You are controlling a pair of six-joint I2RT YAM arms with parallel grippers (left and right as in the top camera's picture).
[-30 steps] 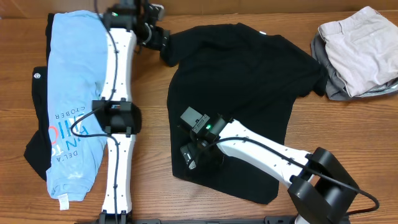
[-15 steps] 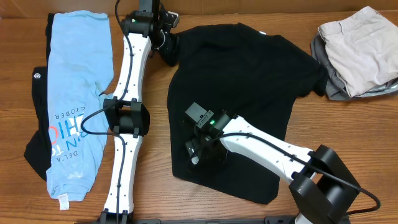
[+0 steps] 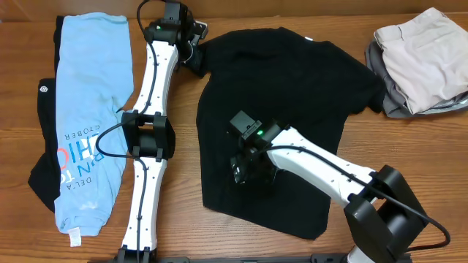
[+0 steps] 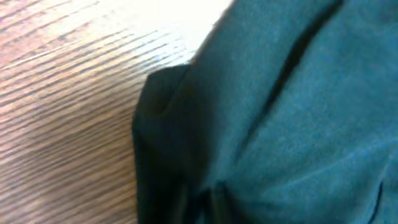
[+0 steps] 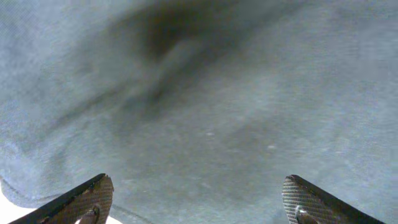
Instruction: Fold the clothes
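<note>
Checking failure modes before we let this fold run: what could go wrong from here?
1. Left tool sits at the plain black fabric T-shirt only by its sleeve edge; a shallow pinch may slip on lifting.
2. Right tool is open over the shirt's middle, away from any hem; closing there would likely bunch the cloth instead of making a clean fold.

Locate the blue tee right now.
Overhead view: the blue tee lies flat at the frame's far left, atop a dark garment, just left of the left arm.
</note>
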